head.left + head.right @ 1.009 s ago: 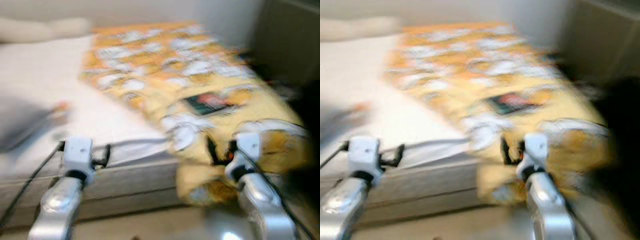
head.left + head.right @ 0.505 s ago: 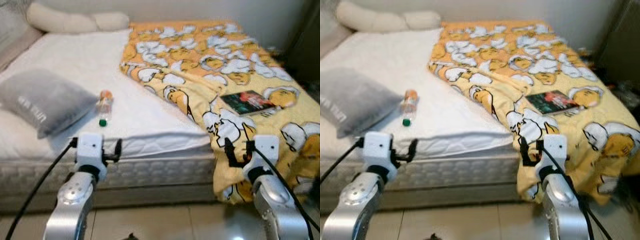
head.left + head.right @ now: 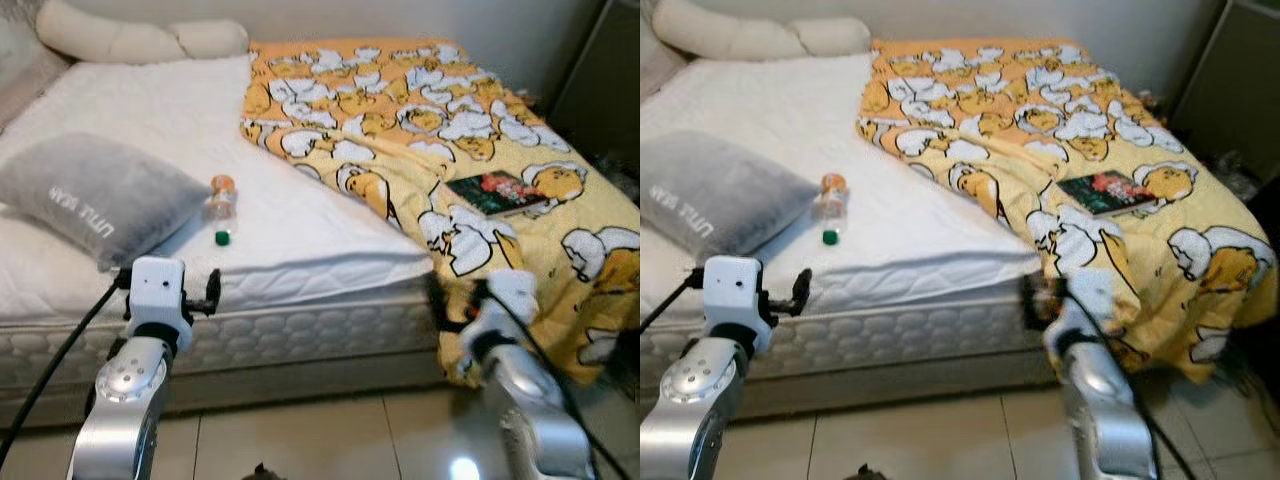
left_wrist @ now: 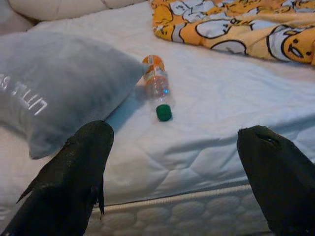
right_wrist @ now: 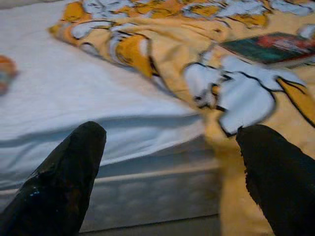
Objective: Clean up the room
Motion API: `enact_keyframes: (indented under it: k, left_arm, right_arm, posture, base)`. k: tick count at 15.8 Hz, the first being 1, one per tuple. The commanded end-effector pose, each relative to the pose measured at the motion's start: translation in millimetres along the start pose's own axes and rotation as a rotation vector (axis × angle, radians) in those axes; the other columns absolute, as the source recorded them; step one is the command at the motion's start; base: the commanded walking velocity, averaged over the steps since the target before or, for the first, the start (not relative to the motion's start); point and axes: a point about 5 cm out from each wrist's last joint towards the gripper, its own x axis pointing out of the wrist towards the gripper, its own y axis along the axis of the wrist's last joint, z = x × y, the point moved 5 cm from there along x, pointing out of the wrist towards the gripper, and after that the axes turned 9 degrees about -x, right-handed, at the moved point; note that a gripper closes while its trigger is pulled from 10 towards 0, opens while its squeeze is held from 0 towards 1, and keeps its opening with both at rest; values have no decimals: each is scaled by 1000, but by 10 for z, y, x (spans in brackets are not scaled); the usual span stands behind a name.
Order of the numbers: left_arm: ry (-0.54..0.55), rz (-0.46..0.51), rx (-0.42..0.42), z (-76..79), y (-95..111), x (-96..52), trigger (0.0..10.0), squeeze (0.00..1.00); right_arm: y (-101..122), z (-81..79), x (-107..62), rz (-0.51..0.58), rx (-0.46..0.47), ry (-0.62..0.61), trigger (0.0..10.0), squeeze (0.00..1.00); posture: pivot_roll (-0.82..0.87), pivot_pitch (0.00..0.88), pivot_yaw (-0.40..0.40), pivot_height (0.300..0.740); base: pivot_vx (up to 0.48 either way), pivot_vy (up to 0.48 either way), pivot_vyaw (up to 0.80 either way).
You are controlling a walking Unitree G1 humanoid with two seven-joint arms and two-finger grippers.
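A bed with a white mattress [image 3: 140,100] stands before me. On it lie a grey pillow [image 3: 95,195], a small bottle [image 3: 218,205] with an orange label and green cap, and a rumpled yellow duck-print blanket [image 3: 420,110]. A dark book [image 3: 497,192] rests on the blanket. My left gripper [image 4: 174,132] is open, held in front of the mattress edge and facing the bottle [image 4: 156,88] and pillow [image 4: 59,78]. My right gripper [image 5: 171,131] is open too, low beside the hanging blanket, with the book [image 5: 268,46] beyond it. Neither holds anything.
Cream pillows [image 3: 130,40] lie at the head of the bed against the wall. A dark cabinet [image 3: 600,90] stands at the far right. Pale tiled floor [image 3: 330,440] runs along the bed's near side. The blanket drapes over the bed's right corner toward the floor.
The camera has swung left and steadied, bringing the pillow and bottle into view. My right arm has dropped a little and looks blurred. Things on the bed lie as before.
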Motion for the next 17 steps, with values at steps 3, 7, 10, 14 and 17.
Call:
enact_keyframes:
  k: [3,7,10,14,17]
  left_arm:
    - [-15,10,14,53,15,33,10000,0]
    - [-9,-10,10,35,-60,19,10000,0]
    - [-16,19,-52,93,7,48,10000,0]
    - [-31,42,-48,122,58,68,10000,0]
    - [-33,54,-33,103,82,84,10000,0]
  right_arm:
    - [31,57,40,8,-34,-16,10000,0]
    - [-116,-45,56,-59,-127,3,10000,0]
    - [-144,-86,67,-72,-154,-39,10000,0]
    - [-102,-143,68,-32,-149,27,10000,0]
    - [-45,-188,72,2,-174,79,10000,0]
  posture:
    - [-17,0,32,740]
    - [-44,0,46,740]
    - [-49,0,36,740]
    - [-40,0,35,740]
    - [-53,0,33,740]
  base:
    - [0,0,0]
    - [0,0,0]
    - [0,0,0]
    - [0,0,0]
    - [0,0,267]
